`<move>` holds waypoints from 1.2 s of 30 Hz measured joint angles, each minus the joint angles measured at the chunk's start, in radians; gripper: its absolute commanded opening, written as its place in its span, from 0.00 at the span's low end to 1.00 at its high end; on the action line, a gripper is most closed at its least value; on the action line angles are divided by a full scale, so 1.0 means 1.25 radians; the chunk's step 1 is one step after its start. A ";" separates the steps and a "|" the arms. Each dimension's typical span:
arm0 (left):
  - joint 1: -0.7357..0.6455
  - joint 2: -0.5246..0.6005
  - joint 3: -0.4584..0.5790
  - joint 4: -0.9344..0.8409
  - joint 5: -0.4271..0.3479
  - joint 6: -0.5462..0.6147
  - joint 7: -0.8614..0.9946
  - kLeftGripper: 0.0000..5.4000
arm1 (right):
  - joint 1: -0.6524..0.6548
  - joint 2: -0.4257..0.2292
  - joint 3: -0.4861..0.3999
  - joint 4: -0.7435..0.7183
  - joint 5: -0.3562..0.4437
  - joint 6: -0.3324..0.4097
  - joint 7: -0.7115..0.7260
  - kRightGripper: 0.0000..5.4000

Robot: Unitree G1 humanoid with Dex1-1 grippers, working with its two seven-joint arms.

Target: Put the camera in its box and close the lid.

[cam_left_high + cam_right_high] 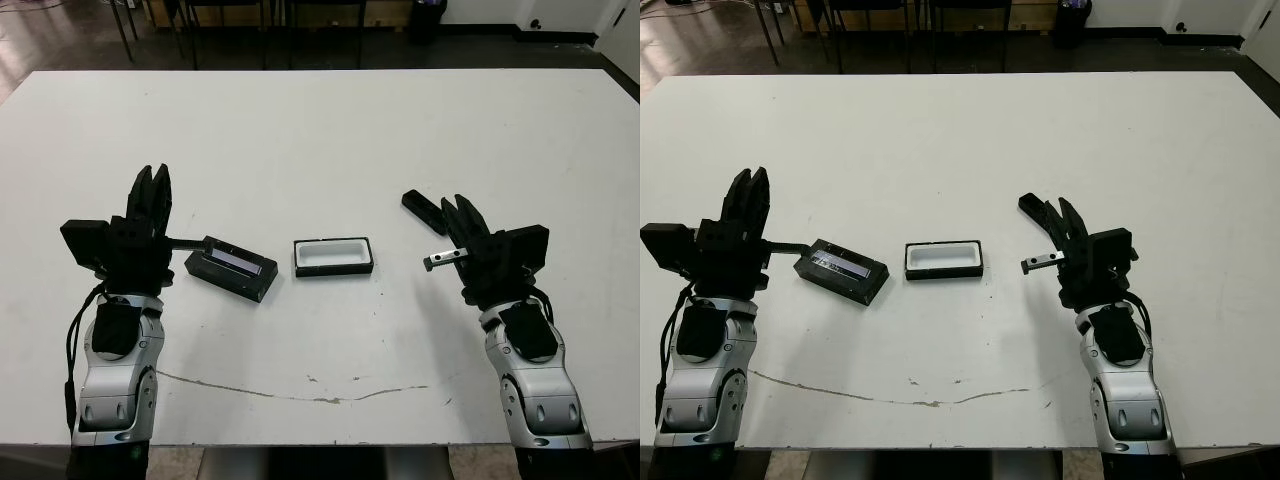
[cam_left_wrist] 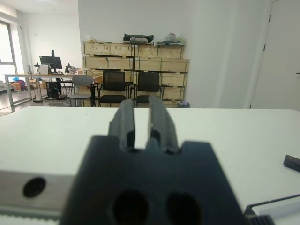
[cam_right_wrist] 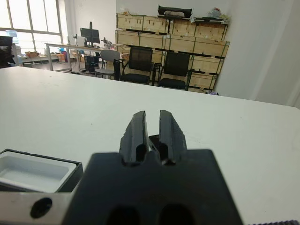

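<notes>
While both arms rest low at the near edge of the white tabletop (image 1: 330, 140), the head views show the box (image 1: 333, 256) at centre, open side up, white lining visible, nothing in it. Lid (image 1: 231, 268) lies just left of the box, apart from it, angled, glossy strip facing up. Camera (image 1: 424, 211) lies on the right, well apart from the box, a slim black bar just beyond the right tool (image 1: 460, 215); not gripped, contact with the fingertips unclear. Left tool (image 1: 152, 187) sits left of the lid, pointing away from the robot, holding nothing. Left wrist view: left tool (image 2: 141, 115) fingers nearly parallel with a narrow gap, empty; a corner of the box (image 2: 274, 207) shows at the frame edge, and a small dark piece (image 2: 292, 163) further out, too little visible to identify. Chairs (image 2: 131, 87) and wooden crates (image 2: 136, 56) stand beyond the tabletop. Right wrist view: right tool (image 3: 152, 126) fingers also narrowly apart, nothing between them; box (image 3: 37, 173) off to one side, white lining clear. Camera not identifiable in this view.
</notes>
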 measured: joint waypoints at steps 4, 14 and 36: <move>0.017 0.000 -0.002 -0.002 0.005 -0.004 0.000 0.01 | 0.007 0.000 0.000 0.000 0.000 0.000 0.004 0.00; -0.009 -0.001 -0.015 0.035 0.005 -0.014 0.000 0.01 | -0.021 -0.016 -0.016 0.031 0.012 0.001 0.026 0.00; 0.027 0.000 -0.015 -0.012 0.002 -0.012 0.003 0.00 | -0.362 -0.317 -0.024 0.355 0.056 0.131 0.423 0.51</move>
